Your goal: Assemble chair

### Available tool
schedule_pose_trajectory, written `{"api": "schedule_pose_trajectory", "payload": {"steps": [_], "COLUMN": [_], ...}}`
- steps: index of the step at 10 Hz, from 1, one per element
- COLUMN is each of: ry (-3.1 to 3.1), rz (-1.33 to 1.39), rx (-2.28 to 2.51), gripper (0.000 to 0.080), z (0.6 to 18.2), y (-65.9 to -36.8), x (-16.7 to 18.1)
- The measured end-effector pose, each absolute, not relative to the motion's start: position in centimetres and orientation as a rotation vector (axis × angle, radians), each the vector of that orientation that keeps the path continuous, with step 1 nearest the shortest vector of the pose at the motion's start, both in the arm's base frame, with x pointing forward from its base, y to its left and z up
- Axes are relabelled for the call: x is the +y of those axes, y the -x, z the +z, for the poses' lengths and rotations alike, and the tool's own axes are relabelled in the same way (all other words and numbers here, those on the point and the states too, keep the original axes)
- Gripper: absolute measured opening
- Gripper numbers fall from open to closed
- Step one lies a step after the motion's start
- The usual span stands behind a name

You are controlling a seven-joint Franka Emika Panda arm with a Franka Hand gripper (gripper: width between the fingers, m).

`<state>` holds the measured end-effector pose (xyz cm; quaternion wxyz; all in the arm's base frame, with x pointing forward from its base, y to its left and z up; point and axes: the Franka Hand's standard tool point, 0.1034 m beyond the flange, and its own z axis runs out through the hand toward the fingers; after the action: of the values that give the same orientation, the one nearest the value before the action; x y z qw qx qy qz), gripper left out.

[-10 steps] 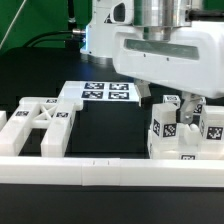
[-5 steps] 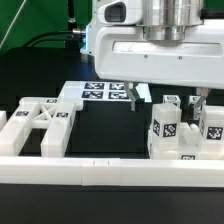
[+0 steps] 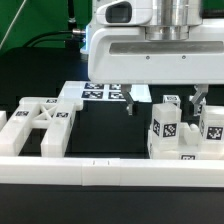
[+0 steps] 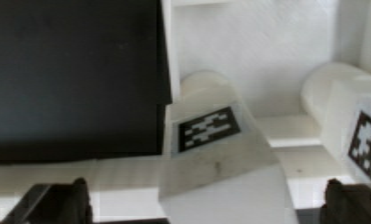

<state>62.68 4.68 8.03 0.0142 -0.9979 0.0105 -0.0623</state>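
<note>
Neither up nor down: the claw (image 3: 163, 102) has kept its height since a second ago and hangs wide open, holding nothing, so I'd guess a grab is coming. Right below it, between its fingers, stands the chunky white plastic tagged block (image 3: 167, 130), upright. The white X-braced plastic frame (image 3: 40, 122) lies well off to one side.

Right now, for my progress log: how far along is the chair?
Early. Done: two tagged blocks, the legs, stand in the seat, the near-left one still being screwed in; the X-braced frame lies at the exterior view's left, apart from the tagged blocks at its right. In hand: nothing; the gripper is open above one block, a finger on either side, apparently not touching it. Left: grasping that leg again to finish screwing it in, then joining the X-braced back and the small nuts.
</note>
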Motion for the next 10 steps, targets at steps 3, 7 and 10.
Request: {"api": "schedule_pose_trajectory", "payload": {"steps": [3,7,10], "ry": [3.109,3.092,2.998], "rz": [-0.193,-0.188,-0.178], "rx": [0.04,0.237,0.714], "gripper": [0.0641,0.0285,0.0285], "z": [7.99,7.97,7.95], "y": [-62.64,-62.63,-62.64], "x": [4.8,4.79,4.82]}}
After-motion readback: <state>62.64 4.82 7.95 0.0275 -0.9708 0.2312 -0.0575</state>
